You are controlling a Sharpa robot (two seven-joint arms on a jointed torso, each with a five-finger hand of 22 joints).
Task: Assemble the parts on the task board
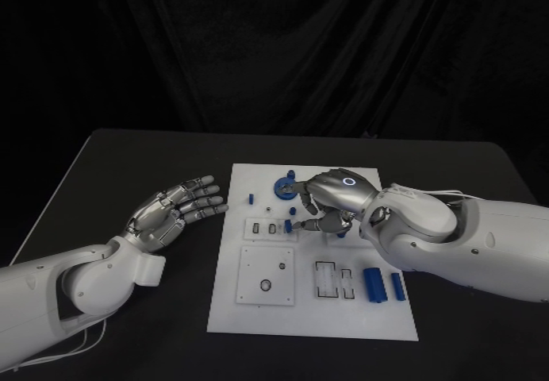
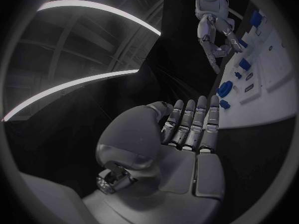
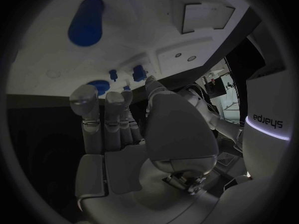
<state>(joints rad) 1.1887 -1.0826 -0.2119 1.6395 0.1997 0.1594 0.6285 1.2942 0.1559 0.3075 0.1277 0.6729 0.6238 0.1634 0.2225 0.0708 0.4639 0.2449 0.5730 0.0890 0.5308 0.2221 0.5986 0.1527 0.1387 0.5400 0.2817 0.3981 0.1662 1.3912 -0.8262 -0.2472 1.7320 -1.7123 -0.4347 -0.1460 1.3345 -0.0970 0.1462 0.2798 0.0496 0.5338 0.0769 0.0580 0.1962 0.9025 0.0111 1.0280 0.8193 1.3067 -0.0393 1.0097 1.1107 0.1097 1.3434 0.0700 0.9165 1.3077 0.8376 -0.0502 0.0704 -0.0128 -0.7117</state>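
The right hand is bent over the far part of the task board, fingers curled down among small blue parts; whether it holds one, I cannot tell. It should lower slowly and straight.

In the left wrist view, the left hand is open, holding nothing, beside the board.

In the right wrist view, the fingertips are just beside a small blue peg.

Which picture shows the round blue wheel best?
The head view: the round blue wheel lies on the task board, partly covered by a fingertip of the right hand. The left wrist view shows it small and far off; the right wrist view shows only a sliver.
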